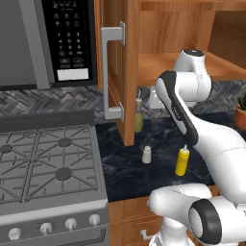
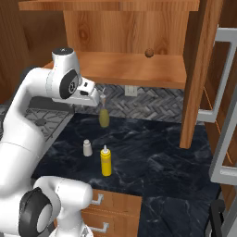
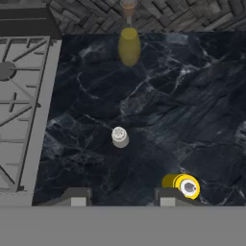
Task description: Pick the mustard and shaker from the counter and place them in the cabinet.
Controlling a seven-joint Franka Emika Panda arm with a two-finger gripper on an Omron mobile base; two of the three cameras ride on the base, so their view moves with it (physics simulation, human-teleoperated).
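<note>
A: What do you get from the left base view?

B: You have the mustard (image 1: 182, 162) and the shaker (image 1: 147, 154) both upright on the dark tabletop (image 1: 125, 168), near each other but apart, the shaker to the left of the bottle. Behind them an olive-green bottle (image 1: 138, 117) stands just beside the open cabinet door (image 1: 117, 72) with its silver bar handle (image 1: 108, 72). The cabinet (image 1: 158, 62) has its shelf exposed. The stove (image 1: 45, 166) sits to the left with the microwave (image 1: 67, 41) above it, and a potted plant (image 1: 241, 113) is at the right edge.

A: And the right base view?

B: There you see the claw (image 2: 95, 98) hanging high above the tabletop (image 2: 152, 157), at the level of the shelf's front edge. The shaker (image 2: 87, 148) is just left of the mustard (image 2: 106, 161), not touching it. The olive-green bottle (image 2: 104, 115) stands farther back by the tiled wall. A small brown ball (image 2: 149, 53) rests on the cabinet (image 2: 134, 67) shelf.

A: The hand view?

B: You look straight down. The shaker (image 3: 119, 137) lies near the middle, the mustard (image 3: 185, 186) at the lower right just above 1 fingertip (image 3: 167, 198). The claw (image 3: 122, 199) holds nothing, and its 2 tips are wide apart, spread rather than together.
</note>
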